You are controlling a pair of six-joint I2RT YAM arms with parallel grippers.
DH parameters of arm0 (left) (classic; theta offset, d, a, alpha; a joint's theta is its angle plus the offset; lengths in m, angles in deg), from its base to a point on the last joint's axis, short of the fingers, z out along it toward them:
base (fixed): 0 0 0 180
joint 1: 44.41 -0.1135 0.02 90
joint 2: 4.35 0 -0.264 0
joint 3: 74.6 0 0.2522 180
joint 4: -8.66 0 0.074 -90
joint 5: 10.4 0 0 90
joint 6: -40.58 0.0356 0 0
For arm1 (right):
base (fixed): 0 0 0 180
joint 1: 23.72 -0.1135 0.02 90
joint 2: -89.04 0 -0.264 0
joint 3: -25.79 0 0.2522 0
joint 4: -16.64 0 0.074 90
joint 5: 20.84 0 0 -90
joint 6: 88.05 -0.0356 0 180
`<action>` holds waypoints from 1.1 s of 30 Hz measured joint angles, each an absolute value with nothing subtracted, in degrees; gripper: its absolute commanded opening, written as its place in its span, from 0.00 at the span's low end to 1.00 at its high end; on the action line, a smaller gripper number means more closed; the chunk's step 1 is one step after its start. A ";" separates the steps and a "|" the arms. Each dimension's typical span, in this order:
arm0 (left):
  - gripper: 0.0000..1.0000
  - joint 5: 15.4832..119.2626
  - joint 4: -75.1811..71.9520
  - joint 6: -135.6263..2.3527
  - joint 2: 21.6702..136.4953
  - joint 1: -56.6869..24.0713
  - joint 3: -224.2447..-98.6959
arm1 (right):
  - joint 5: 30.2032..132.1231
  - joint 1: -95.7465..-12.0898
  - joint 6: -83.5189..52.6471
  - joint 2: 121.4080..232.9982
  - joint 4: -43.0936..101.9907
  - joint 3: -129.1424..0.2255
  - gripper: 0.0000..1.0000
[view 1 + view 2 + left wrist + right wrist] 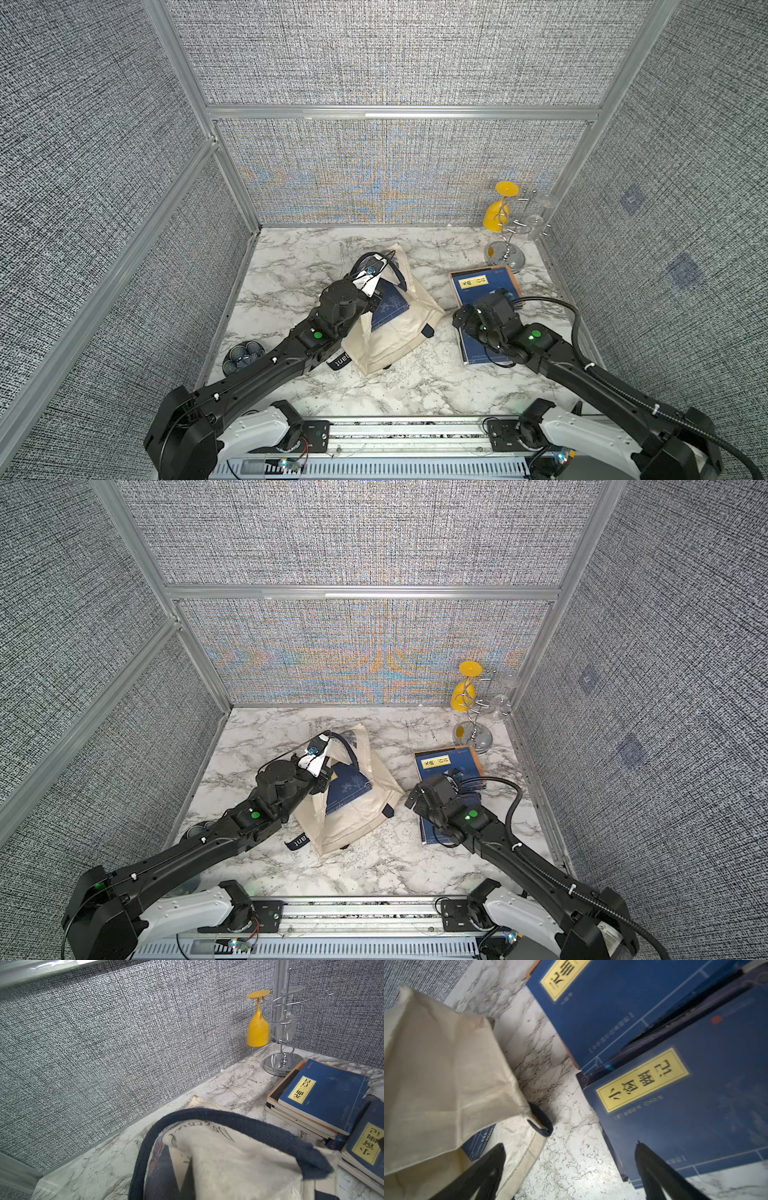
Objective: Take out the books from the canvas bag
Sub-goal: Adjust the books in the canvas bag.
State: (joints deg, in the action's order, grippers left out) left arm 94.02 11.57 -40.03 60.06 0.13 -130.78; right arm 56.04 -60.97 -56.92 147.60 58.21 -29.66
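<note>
My left claw (375,292) is clamped fully closed on the mouth edge of the canvas bag (401,336). It holds the cloth up like a tent near the middle of the desk (299,266). My right claw (570,1145) is spread wide and grips nothing. It hangs over bare marble between the bag and the books (484,286), which lie stacked by the desk's right edge. A navy book shows inside the bag's mouth.
</note>
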 measured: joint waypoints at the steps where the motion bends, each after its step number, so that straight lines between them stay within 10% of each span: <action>1: 0.00 94.02 11.57 -40.01 60.06 0.13 -130.78 | 56.06 -61.69 -56.38 147.74 57.45 -29.83 0.99; 33: 0.00 91.57 13.30 -38.48 57.39 0.13 -128.68 | 60.34 -81.01 -59.02 181.96 25.47 -38.07 0.93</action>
